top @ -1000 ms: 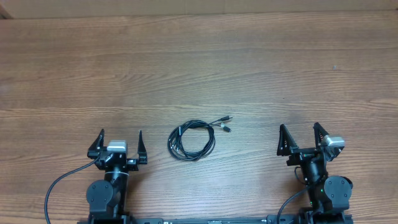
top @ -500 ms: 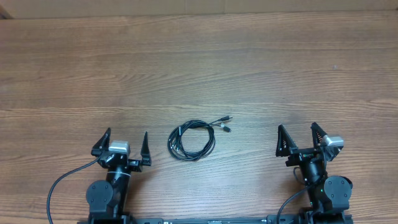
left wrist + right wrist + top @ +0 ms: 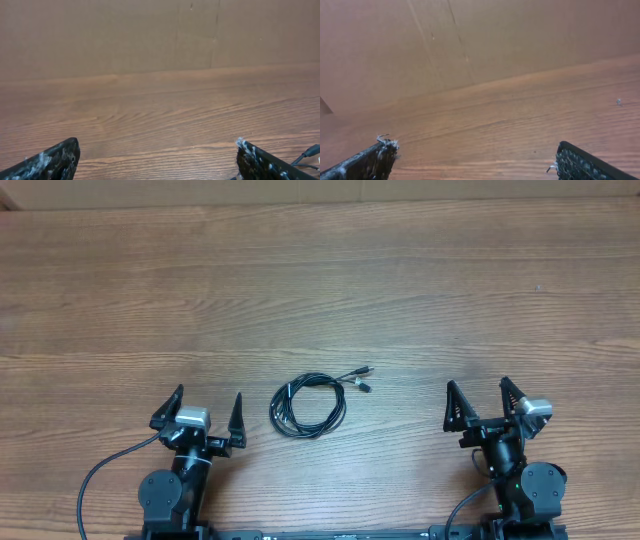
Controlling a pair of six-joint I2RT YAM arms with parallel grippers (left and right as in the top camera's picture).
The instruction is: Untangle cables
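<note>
The cables (image 3: 308, 403) are thin black cords coiled in a small bundle on the wooden table, near the front middle. Their silver-grey plug tips (image 3: 361, 378) stick out to the upper right. My left gripper (image 3: 208, 405) is open and empty, to the left of the bundle. A bit of cable (image 3: 306, 155) shows at the right edge of the left wrist view. My right gripper (image 3: 479, 396) is open and empty, well to the right of the bundle. The right wrist view shows only its finger tips, bare wood and the cardboard wall.
The wooden table (image 3: 320, 290) stretches far behind the cables. A brown cardboard wall (image 3: 150, 35) stands along the far edge. A tiny speck (image 3: 619, 101) lies on the wood at the right. Thicker black arm wires (image 3: 95, 475) trail at the front.
My left gripper has shifted a little to the right, toward the cable bundle. The right gripper and the cables have stayed put.
</note>
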